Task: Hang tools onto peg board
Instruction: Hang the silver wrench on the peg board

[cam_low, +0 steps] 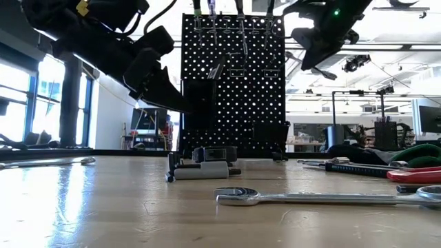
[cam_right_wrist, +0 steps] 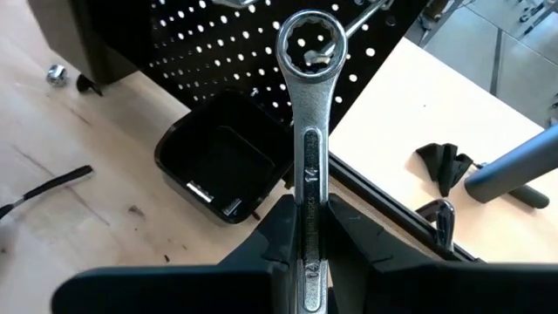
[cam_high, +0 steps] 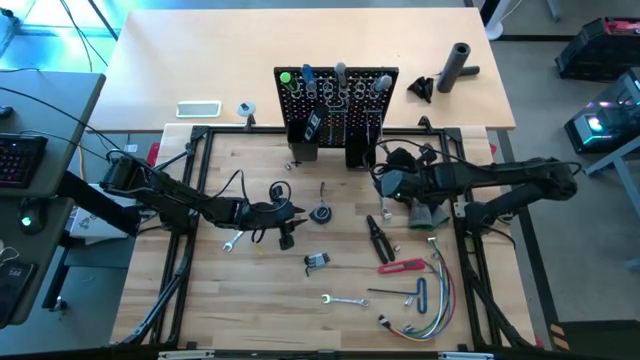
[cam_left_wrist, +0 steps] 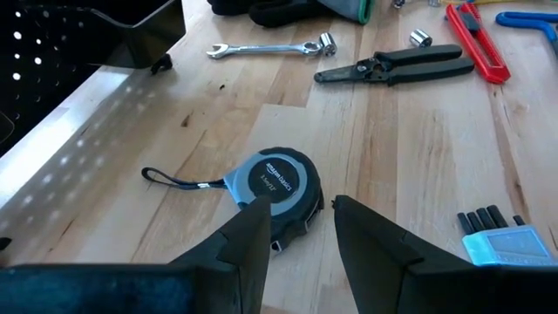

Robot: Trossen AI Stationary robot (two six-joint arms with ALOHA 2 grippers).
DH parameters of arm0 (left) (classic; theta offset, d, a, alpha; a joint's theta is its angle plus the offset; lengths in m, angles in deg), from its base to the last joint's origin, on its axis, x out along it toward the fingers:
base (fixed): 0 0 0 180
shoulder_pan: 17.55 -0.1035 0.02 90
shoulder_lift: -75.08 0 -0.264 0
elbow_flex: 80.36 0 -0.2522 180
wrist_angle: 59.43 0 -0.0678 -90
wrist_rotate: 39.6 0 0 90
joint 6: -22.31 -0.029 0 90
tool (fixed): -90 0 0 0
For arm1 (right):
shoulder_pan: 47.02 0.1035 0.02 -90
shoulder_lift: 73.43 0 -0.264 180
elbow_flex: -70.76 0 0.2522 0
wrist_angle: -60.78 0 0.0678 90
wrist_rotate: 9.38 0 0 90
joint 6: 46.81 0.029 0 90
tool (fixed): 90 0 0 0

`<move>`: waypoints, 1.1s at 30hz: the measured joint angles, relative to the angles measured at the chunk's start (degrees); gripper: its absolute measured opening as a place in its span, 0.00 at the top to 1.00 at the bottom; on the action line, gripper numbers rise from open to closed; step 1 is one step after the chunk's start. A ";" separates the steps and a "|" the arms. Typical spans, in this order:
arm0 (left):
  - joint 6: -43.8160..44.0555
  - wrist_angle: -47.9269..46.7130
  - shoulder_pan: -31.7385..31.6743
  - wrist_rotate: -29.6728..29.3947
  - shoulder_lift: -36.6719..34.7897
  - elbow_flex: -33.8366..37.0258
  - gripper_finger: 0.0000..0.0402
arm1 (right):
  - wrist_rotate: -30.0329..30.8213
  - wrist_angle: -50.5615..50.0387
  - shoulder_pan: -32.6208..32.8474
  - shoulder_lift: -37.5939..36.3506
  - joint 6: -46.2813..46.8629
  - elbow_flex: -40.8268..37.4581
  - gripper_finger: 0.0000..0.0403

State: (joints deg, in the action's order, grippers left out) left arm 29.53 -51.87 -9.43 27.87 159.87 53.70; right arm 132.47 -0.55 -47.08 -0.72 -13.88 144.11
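The black peg board stands upright at the table's far middle, with a green-handled screwdriver and other tools along its top. My right gripper is just in front of it, shut on a silver ring wrench. My left gripper hovers open above the table. Its fingers point at a grey-blue tape measure lying flat on the wood. My right gripper pinches the wrench's flat shank between its two fingers, which lie along it. The wrench is lifted clear of the table and sticks out ahead toward the peg board. A metal hook shows through its ring end; whether the ring touches the hook I cannot tell.
A black bin sits at the board's foot. On the table lie pliers, a red-handled tool, a wrench, a hex key set, coloured wires and a glove. A black cylinder stands behind.
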 joint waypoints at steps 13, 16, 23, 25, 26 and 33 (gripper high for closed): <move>0.08 0.00 0.00 0.00 0.00 0.00 0.70 | -2.50 2.86 -4.94 0.03 -4.54 -0.37 0.92; 0.08 0.00 0.00 0.00 0.00 0.00 0.70 | -2.46 3.03 -5.63 0.04 -4.77 -0.37 0.92; -0.24 0.02 0.00 0.00 0.00 0.00 0.70 | -2.38 5.89 -7.72 0.04 -7.79 -0.39 0.92; -0.25 0.02 0.00 0.00 0.00 0.00 0.70 | -2.40 6.52 -8.62 0.04 -8.36 -0.39 0.90; -0.20 0.02 0.00 0.00 0.00 0.00 0.70 | -2.48 6.75 -9.12 0.04 -8.71 -0.39 0.89; 0.04 0.00 0.00 -0.01 0.00 0.00 0.70 | -6.77 9.24 -10.91 0.04 -12.46 -0.42 0.89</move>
State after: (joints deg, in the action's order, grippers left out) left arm 29.58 -51.87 -9.43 27.86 159.87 53.70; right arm 125.70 8.69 -58.00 -0.68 -26.34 143.69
